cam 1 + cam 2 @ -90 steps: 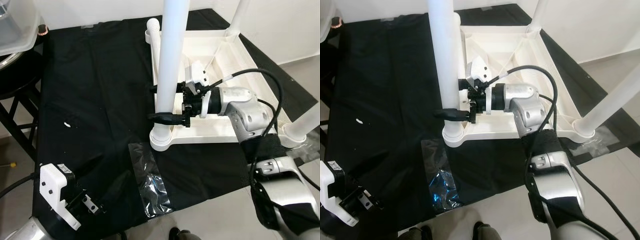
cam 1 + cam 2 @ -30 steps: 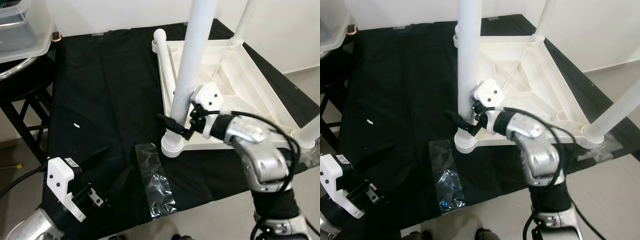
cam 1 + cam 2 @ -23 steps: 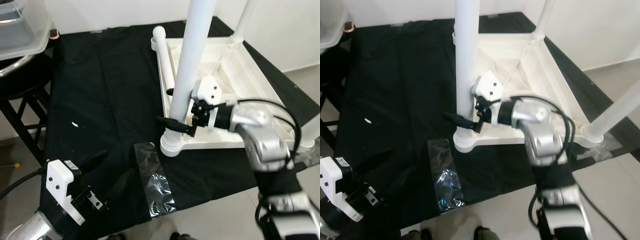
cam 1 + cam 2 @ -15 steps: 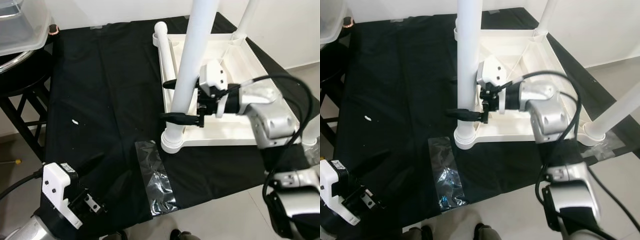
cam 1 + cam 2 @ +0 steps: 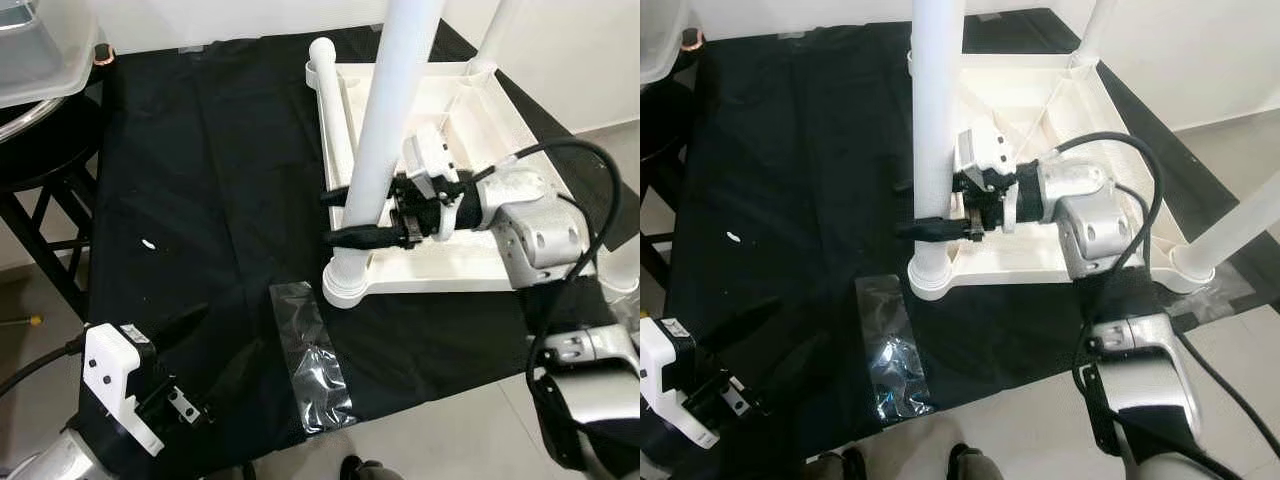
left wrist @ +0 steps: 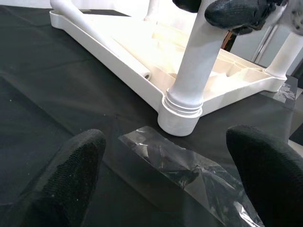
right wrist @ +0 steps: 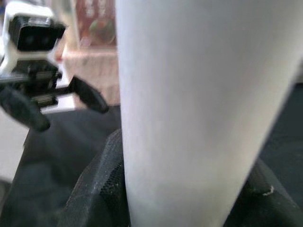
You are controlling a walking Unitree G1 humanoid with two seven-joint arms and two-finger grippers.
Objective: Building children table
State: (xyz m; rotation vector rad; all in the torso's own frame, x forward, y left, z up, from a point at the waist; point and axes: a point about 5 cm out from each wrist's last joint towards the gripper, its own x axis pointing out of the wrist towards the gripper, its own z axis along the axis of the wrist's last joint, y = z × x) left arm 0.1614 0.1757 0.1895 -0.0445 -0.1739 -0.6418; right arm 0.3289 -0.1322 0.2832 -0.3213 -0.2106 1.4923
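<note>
On the black cloth [image 5: 200, 150] the tabletop [image 5: 480, 130] lies upside down, its underside up so the legs can go in from above. From the head views, my right gripper [image 5: 345, 215] wraps the near-corner leg [image 5: 385, 130] low down, one finger on each side of the tube and pressed to it — a grip close to the socket [image 5: 345, 285], which I judge is for turning or seating the leg without tipping it. A second leg [image 5: 1092, 30] stands at the far corner. An empty plastic bag [image 5: 315, 360] lies flat just in front of the socket. My left gripper [image 5: 205, 350] hangs low at the cloth's near edge, idle.

Left wrist view — its fingers [image 6: 71, 165] are spread wide with nothing between them, looking toward the socket and the bag.

Right wrist view — white leg up close, black pads [image 7: 99, 189] hugging both sides.
</note>
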